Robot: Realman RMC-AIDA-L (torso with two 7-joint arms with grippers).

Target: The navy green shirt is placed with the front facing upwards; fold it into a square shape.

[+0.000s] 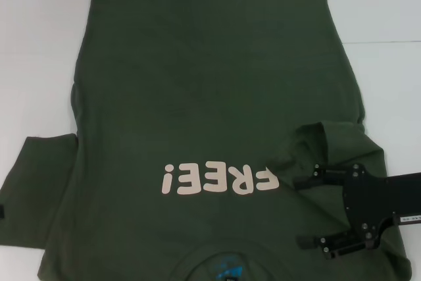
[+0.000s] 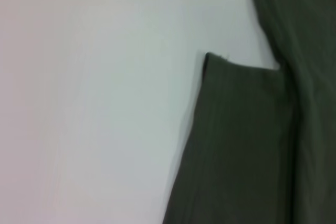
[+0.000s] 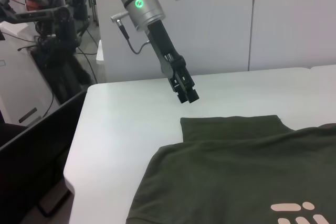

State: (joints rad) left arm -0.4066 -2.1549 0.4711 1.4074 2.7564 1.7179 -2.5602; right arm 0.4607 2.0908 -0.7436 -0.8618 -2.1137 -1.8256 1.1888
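The navy green shirt (image 1: 197, 97) lies front up on the white table (image 1: 39, 44). Its pale "FREE!" lettering (image 1: 217, 179) and collar are towards me. Its right sleeve (image 1: 329, 146) is folded inward over the body. My right gripper (image 1: 312, 212) is open just above that folded sleeve, with nothing between its fingers. The left sleeve (image 1: 36, 182) lies spread flat; its corner (image 2: 236, 129) fills the left wrist view. My left gripper (image 3: 187, 93) is out of the head view. In the right wrist view it hangs shut above bare table, just beyond the left sleeve (image 3: 231, 124).
The table's edge (image 3: 73, 156) runs past the left sleeve. Beyond it stand dark tripods and equipment (image 3: 50, 30) and a black panel (image 3: 31, 150). White table surface (image 1: 388, 4) shows around the shirt's hem.
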